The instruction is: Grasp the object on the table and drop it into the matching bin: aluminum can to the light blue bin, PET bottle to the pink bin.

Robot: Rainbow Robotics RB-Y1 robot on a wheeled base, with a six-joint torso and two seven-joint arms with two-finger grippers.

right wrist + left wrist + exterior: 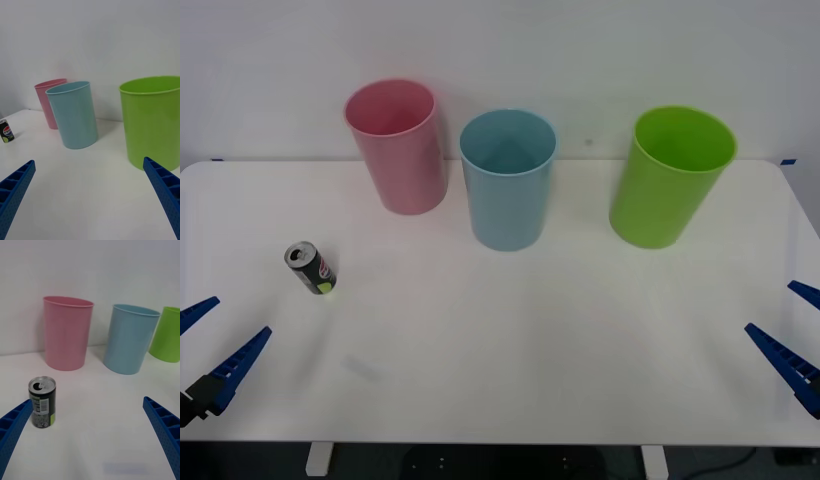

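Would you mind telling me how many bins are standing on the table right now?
3. The pink bin stands far left, the light blue bin in the middle just beside it, and the lime green bin apart on the right. None appears hidden.

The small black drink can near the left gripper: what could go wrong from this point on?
The small black drink can with the silver top stands upright on the white rectangular table, slightly off to one side of the open left gripper, so a finger could tip it on approach. The tall light blue plastic bin stands close beside the like-shaped pink bin; a loose drop could land in the wrong one.
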